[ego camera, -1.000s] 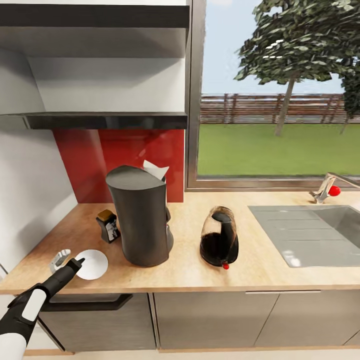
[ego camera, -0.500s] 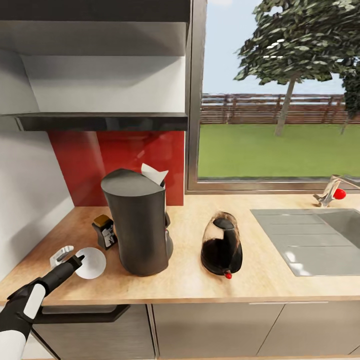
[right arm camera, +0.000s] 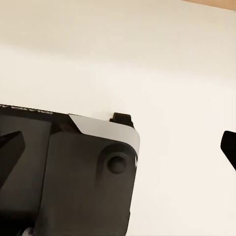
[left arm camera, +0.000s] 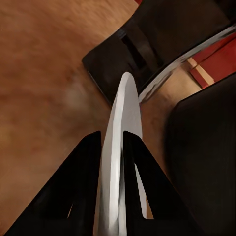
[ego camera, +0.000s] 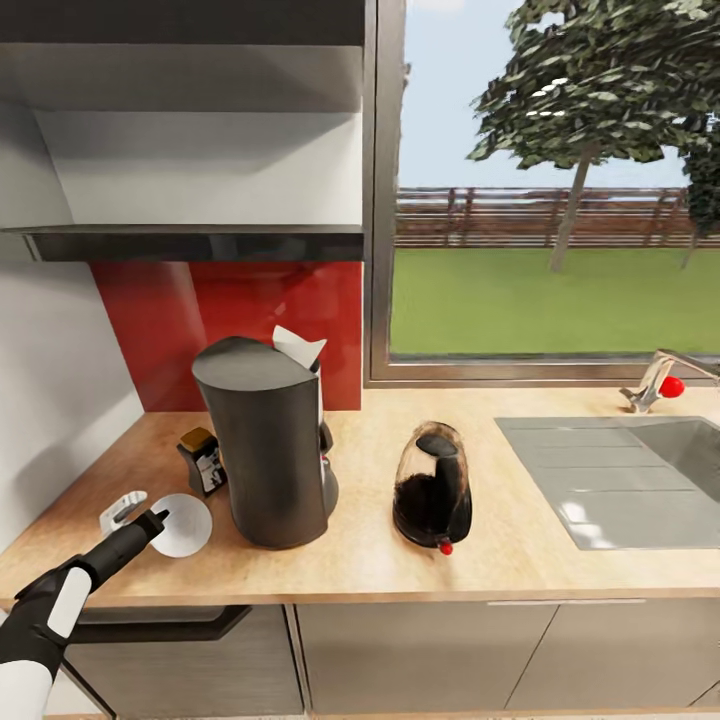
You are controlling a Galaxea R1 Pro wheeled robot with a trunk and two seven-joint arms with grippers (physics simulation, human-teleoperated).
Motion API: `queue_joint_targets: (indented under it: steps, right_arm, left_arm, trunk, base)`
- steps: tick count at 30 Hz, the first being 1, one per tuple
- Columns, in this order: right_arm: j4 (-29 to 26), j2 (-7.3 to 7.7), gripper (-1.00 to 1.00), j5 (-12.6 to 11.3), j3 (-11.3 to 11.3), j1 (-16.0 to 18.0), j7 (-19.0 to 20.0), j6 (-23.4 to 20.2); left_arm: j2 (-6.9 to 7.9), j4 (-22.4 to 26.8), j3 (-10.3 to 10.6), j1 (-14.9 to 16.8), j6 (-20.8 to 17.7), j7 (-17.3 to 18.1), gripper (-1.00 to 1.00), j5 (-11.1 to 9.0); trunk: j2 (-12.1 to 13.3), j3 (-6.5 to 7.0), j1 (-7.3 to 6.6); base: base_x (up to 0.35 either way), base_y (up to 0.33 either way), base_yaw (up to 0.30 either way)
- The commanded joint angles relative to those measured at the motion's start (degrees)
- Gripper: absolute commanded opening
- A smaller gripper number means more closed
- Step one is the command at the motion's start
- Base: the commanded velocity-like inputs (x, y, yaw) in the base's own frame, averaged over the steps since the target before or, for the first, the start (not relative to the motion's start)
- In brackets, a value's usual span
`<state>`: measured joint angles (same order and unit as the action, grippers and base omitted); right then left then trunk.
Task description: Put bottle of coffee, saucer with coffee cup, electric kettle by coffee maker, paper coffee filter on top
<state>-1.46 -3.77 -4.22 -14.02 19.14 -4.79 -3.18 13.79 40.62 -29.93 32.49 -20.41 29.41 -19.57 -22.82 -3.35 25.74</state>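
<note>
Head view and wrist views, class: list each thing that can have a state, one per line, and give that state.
Left gripper: fingers shut on the saucer's rim.
Saucer: gripped, beside the coffee maker.
Coffee maker: upright on the countertop.
Paper coffee filter: on the coffee maker's top.
Electric kettle: upright, on the countertop.
Bottle of coffee: lid on, upright.

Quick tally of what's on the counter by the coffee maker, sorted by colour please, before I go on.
Dark: 3 – coffee maker, electric kettle, bottle of coffee
White: 3 – saucer held in the left gripper, paper coffee filter, coffee cup
Total: 6
</note>
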Motion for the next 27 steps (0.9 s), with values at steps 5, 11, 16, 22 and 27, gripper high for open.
queue_joint_targets:
  steps: [5,11,16,22,27]
  right_arm:
    - [-0.1,-0.01,1.00,-0.4,-0.5,0.0,-0.2,-0.3]
    - [-0.1,-0.01,1.00,-0.4,-0.5,0.0,-0.2,-0.3]
    - [-0.1,-0.01,1.00,-0.4,-0.5,0.0,-0.2,-0.3]
    - [-0.1,-0.01,1.00,-0.4,-0.5,0.0,-0.2,-0.3]
    - [-0.1,-0.01,1.00,-0.4,-0.5,0.0,-0.2,-0.3]
  left_arm:
    - [0.14,-4.3,-0.4,0.0,-0.3,0.4,-1.00,0.7]
    - [0.18,-4.2,-0.1,-0.1,-0.3,0.4,1.00,0.6]
    - [0.18,-4.1,-0.5,-0.1,-0.3,0.3,1.00,0.7]
    - [0.20,-4.1,-0.7,-0.1,-0.3,0.0,1.00,0.7]
    - [0.60,-2.6,-0.8,0.0,-0.3,-0.2,1.00,0.7]
  trunk:
    - [-0.1,-0.14,0.04]
    - [-0.1,-0.14,0.04]
    - [-0.1,-0.14,0.04]
    - [-0.1,-0.14,0.04]
    - [-0.1,-0.14,0.04]
  base:
    - [-0.003,-0.010,0.000]
    - [0.000,-0.001,0.000]
    - [0.000,0.000,0.000]
    - [0.000,0.000,0.000]
    - [0.000,0.000,0.000]
